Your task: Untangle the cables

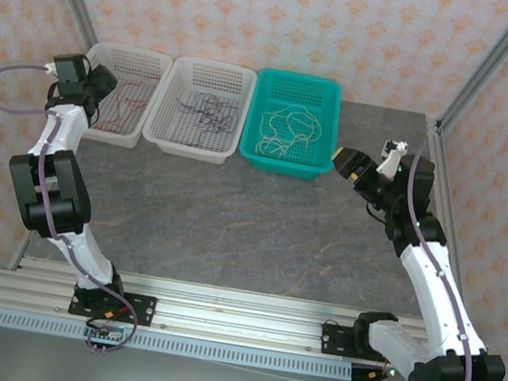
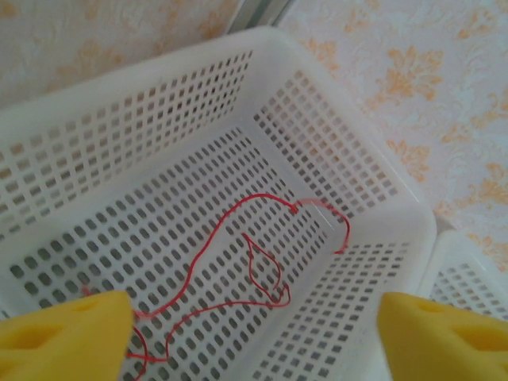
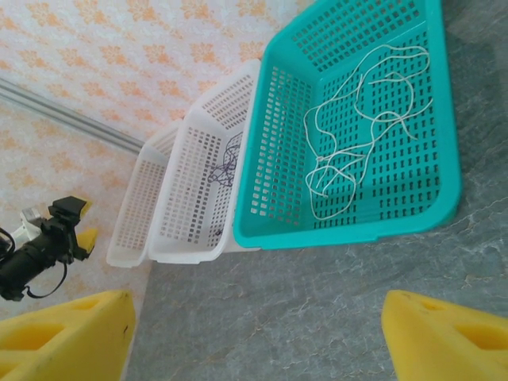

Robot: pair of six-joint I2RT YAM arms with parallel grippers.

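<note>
Hanging released, the left pincer (image 2: 254,340) spreads its two yellow fingertips (image 2: 63,337) wide with nothing between them, above the first white basket (image 2: 341,135) at the far-left corner of the worktop (image 1: 229,225). One red cable (image 2: 208,248) lies in loose loops on that basket's floor.

The right pincer (image 3: 258,333) is likewise released and empty, its two fingertips well apart. It hovers over bare worktop near the right edge, just beside the teal basket (image 3: 270,159).

Three baskets stand in one row along the far edge, side by side: two white, one teal. The second white basket (image 1: 188,148), in the middle, holds one dark purple cable (image 1: 204,110) in a small tangle. The teal one holds one cream-white cable (image 3: 319,161), looped and crossing itself. That makes three cables, one to a basket, each apart from the others.
</note>
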